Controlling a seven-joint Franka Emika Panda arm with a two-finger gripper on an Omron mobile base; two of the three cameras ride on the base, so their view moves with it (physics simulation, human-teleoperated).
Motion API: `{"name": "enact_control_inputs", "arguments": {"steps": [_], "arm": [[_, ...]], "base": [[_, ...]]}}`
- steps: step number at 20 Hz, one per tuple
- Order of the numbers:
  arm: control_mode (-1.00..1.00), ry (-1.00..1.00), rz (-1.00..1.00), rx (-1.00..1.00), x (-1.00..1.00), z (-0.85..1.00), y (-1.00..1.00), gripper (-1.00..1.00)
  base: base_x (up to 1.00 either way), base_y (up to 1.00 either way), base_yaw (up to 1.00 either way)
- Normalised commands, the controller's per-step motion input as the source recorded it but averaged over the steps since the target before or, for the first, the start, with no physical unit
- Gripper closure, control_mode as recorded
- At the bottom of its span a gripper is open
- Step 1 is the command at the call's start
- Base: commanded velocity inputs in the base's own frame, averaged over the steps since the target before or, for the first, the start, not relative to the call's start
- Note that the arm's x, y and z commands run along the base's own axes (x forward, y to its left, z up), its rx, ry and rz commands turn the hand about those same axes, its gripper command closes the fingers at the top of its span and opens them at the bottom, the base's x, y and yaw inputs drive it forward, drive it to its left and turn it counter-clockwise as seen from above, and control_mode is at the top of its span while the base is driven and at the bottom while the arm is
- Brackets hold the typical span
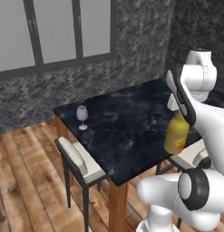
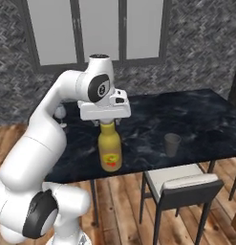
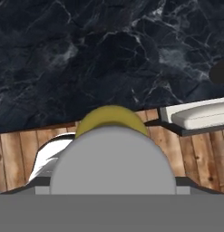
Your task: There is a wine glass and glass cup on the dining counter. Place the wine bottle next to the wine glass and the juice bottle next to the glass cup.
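Hovering directly above the juice bottle [image 2: 110, 151], the gripper [image 2: 106, 122] is pointing straight down with its jaws closed in on the bottle's pale cap; the pads are clamping the cap, so the bottle is held. In the hand view the cap is sitting centred, with the yellow shoulder [image 3: 111, 118] showing behind it, so the tool axis and the bottle's upright long axis are lining up. The bottle is hanging from the gripper in the air, at the dining counter's near edge. The glass cup [image 2: 172, 144] is standing on the counter top, well apart from the bottle, to the right in the right base view, above a chair [image 2: 182, 185]. Judgement: the coming move is turning on a sideways carry toward that cup. The wine glass [image 1: 82, 116] is standing near the far left corner in the left base view.
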Motion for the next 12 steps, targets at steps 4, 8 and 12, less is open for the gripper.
{"name": "enact_control_inputs", "arguments": {"steps": [4, 8, 12], "arm": [[1.0, 0.0, 0.0, 0.0, 0.0, 0.0, 0.0, 1.0], [1.0, 0.0, 0.0, 0.0, 0.0, 0.0, 0.0, 1.0], [1.0, 0.0, 0.0, 0.0, 0.0, 0.0, 0.0, 1.0]], "base": [[0.24, -0.55, 0.11], [0.02, -0.69, 0.04], [-0.12, -0.68, 0.05]]}}
